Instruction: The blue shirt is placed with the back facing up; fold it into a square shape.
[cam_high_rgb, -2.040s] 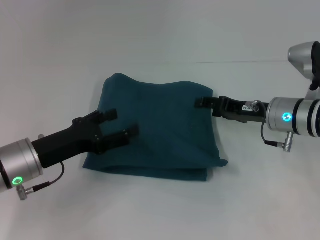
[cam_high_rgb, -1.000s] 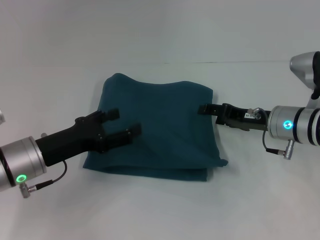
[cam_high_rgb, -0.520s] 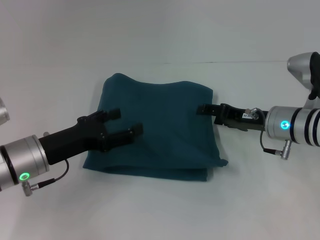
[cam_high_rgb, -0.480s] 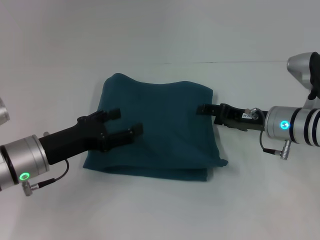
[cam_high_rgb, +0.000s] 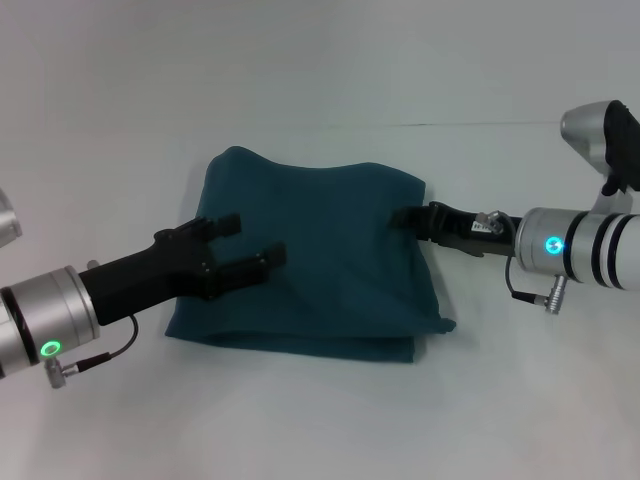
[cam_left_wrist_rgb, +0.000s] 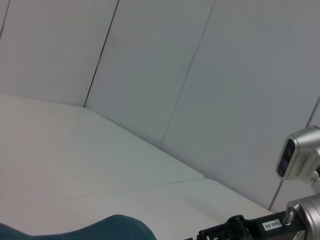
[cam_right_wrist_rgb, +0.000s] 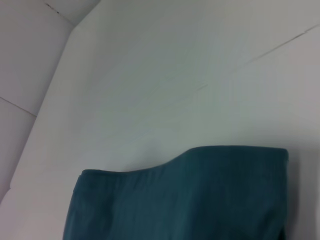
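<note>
The shirt (cam_high_rgb: 315, 265) lies folded into a rough square near the middle of the white tabletop (cam_high_rgb: 320, 60), plain teal side up. No lettering shows on it. Its far edge rises in a soft hump at the far-left corner, and its near edge shows stacked layers, with a small point of cloth sticking out at the near-right corner.

The left tool (cam_high_rgb: 248, 245) reaches in from the near left and hovers over the shirt's left part. Its two black fingers (cam_high_rgb: 262, 262) are spread wide with nothing between them, one tip nearer the far side and one nearer the middle of the cloth.

The right tool (cam_high_rgb: 405, 214) comes in from the right and its tip sits at the shirt's right edge, toward the far-right corner. Its fingers are still mostly open and closing, but whether they grip the cloth cannot be told.

A small white label on the right arm's black body carries tiny characters, seen in the left wrist view, but they are too small to read for sure. A green ring light glows on the left arm's silver wrist and a cyan one on the right.

Behind the tabletop stand pale wall panels (cam_left_wrist_rgb: 150, 65) with thin dark seams.
</note>
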